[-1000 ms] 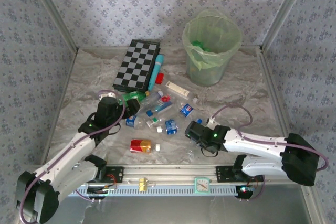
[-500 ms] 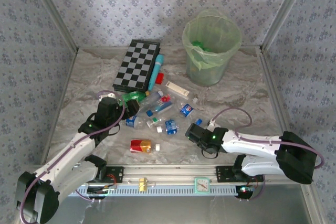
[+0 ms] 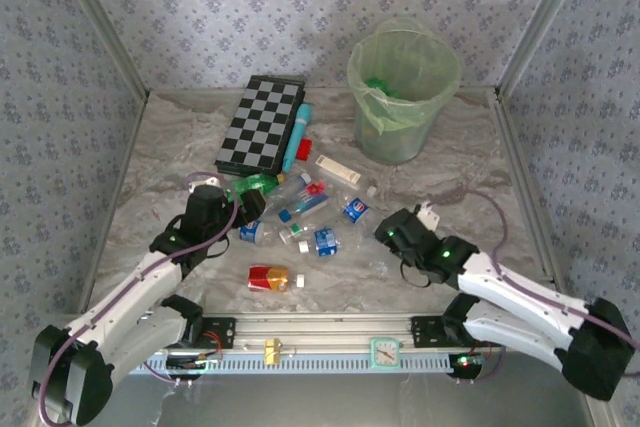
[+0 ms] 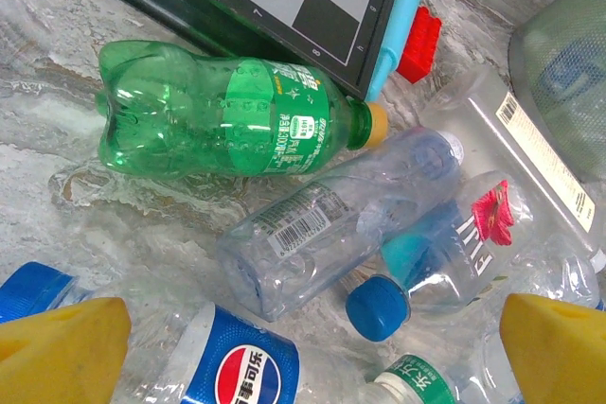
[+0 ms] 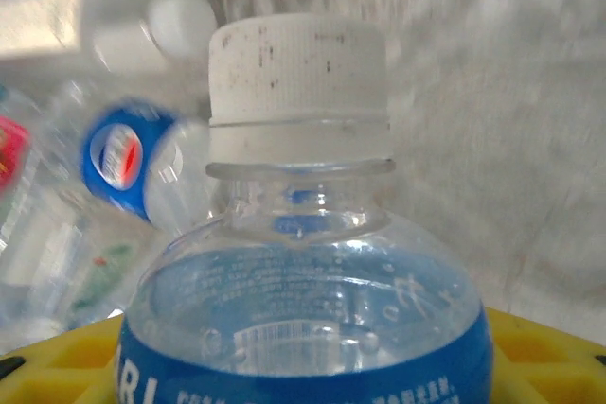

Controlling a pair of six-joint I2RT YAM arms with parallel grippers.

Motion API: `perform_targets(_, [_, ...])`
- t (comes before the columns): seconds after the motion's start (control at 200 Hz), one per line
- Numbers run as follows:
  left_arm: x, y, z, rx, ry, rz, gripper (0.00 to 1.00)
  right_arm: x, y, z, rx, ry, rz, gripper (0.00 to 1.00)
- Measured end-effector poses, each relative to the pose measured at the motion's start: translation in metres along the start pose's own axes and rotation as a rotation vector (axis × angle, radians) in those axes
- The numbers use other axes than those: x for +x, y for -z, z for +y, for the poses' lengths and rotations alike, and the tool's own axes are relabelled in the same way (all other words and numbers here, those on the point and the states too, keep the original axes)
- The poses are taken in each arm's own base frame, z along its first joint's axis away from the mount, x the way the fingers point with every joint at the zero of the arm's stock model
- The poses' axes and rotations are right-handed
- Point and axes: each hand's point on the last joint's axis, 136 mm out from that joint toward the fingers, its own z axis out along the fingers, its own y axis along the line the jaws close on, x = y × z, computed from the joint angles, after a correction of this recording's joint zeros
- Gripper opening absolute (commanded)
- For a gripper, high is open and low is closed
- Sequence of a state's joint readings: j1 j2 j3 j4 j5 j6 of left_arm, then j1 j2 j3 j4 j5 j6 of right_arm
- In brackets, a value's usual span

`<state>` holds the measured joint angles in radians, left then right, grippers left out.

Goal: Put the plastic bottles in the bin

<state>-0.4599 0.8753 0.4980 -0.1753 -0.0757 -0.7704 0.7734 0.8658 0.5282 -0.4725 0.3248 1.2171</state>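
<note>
We see a robotics lab test cell, not a lived-in room. Flower-patterned wall panels (image 3: 250, 17) stand between bare aluminium posts (image 3: 100, 22) around a marble-look counter (image 3: 160, 157). A left arm (image 3: 130, 297) and a right arm (image 3: 520, 292) are bolted to a slotted metal rail (image 3: 320, 332) at its near edge. Both arms trail loose cables (image 3: 500, 222), and a small clock (image 3: 385, 351) sits on the rail.

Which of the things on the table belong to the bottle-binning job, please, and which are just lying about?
Job: bin, green bottle, blue-capped bottle, white-capped bottle, red-yellow bottle.
Lying about: checkerboard, cyan tube, red block.
</note>
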Motion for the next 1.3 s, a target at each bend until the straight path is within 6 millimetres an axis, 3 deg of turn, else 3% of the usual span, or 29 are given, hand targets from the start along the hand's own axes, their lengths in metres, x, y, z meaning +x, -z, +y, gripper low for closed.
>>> perform_targets(0.265, [0.004,-0.007,0.000,-0.004,0.023,0.021,1.00,-0.113,0.039,0.033,-0.119,0.000,-0.258,0.54])
perform_targets(0.415, [0.006,-0.010,-0.001,0.000,0.031,0.032,1.00,-0.169,0.050,0.060,-0.162,0.040,-0.324,0.54])
perform_targets(0.695, [0.004,-0.009,-0.004,0.016,0.038,0.025,1.00,-0.270,0.058,0.151,-0.296,0.216,-0.348,0.54])
perform_targets(0.805, [0.002,-0.003,-0.005,0.028,0.044,0.019,1.00,-0.300,0.060,0.183,-0.346,0.278,-0.363,0.54])
perform_targets(0.92, [0.001,0.004,-0.006,0.034,0.045,0.012,1.00,-0.327,0.051,0.207,-0.360,0.327,-0.357,0.55])
perform_targets(1.039, [0.003,0.008,-0.004,0.029,0.045,0.017,1.00,-0.354,0.034,0.219,-0.347,0.348,-0.346,0.55])
perform_targets(1.169, [0.004,0.010,-0.003,0.027,0.052,0.023,1.00,-0.379,0.003,0.219,-0.307,0.349,-0.308,0.55])
perform_targets(1.299, [0.006,0.010,-0.001,0.021,0.059,0.031,1.00,-0.380,-0.037,0.211,-0.275,0.347,-0.226,0.55])
